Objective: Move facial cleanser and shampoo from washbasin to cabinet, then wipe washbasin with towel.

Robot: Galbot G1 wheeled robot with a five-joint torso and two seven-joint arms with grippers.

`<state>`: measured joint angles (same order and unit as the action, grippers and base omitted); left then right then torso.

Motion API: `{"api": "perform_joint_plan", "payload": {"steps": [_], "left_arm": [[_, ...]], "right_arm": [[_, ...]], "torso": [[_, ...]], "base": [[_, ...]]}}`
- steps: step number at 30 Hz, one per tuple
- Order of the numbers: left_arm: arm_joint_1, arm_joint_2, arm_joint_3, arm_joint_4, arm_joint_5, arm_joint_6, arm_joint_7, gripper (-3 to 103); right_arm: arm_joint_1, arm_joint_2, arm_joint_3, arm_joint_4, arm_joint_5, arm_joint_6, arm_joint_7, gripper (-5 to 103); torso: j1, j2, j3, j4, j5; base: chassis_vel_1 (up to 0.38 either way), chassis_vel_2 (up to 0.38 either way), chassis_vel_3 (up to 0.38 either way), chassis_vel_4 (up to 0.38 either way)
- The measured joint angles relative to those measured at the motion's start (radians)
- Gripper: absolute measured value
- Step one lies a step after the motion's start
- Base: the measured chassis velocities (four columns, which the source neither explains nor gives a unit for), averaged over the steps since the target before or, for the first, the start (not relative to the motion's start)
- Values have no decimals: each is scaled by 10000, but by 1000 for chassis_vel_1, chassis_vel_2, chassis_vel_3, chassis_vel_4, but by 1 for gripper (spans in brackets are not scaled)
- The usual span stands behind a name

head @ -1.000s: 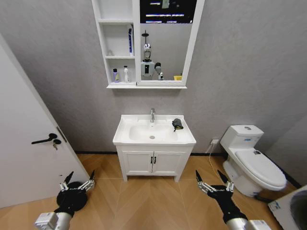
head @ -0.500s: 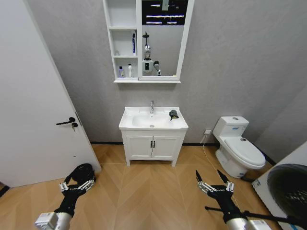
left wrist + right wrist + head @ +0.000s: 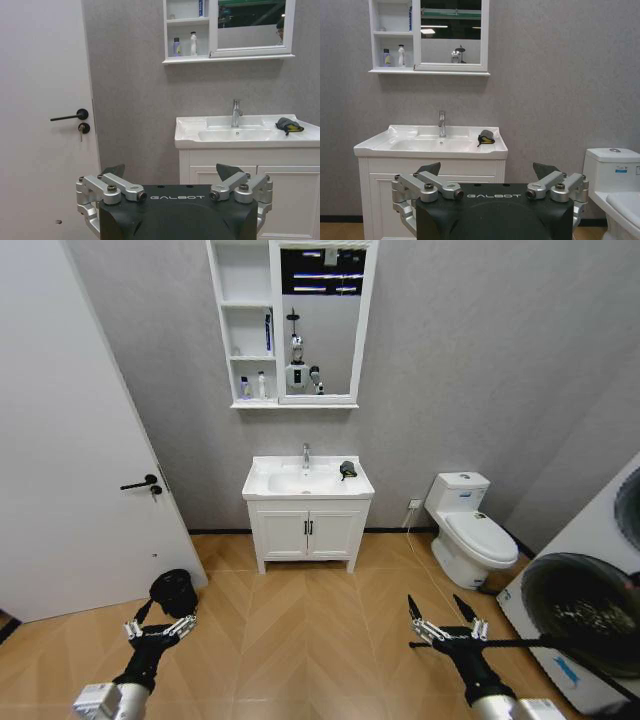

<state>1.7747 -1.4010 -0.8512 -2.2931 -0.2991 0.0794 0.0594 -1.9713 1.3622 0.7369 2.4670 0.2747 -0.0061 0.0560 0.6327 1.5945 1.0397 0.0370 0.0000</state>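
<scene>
Grey-walled bathroom, wood-pattern floor. White rectangular washbasin [image 3: 308,480] stands against the far wall on a two-door cupboard [image 3: 308,534], chrome tap [image 3: 306,455] at its back edge. Small dark towel [image 3: 347,469] lies bunched on the basin's right rim, a yellow edge showing. Cabinet [image 3: 248,325] of three narrow shelves hangs above, joined to a mirror [image 3: 320,320]; two small bottles [image 3: 252,388] stand on the lowest shelf. Left gripper [image 3: 160,622] and right gripper [image 3: 446,624] hover level, a little higher than the basin's top, well apart from the basin, jaws spread wide, holding nothing.

"GALBOT" in pale letters on the black body behind each claw, left [image 3: 172,186] and right [image 3: 486,185].
</scene>
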Motion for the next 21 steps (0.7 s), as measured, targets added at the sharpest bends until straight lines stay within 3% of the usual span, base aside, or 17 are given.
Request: {"api": "perform_joint_plan", "payload": {"steps": [21], "left_arm": [[2,0,-2,0,0,1,-1,100]], "right_arm": [[-3,0,0,1,0,1,0,100]], "torso": [[-15,7,-4,-5,0]], "base": [[0,0,0,0]]}}
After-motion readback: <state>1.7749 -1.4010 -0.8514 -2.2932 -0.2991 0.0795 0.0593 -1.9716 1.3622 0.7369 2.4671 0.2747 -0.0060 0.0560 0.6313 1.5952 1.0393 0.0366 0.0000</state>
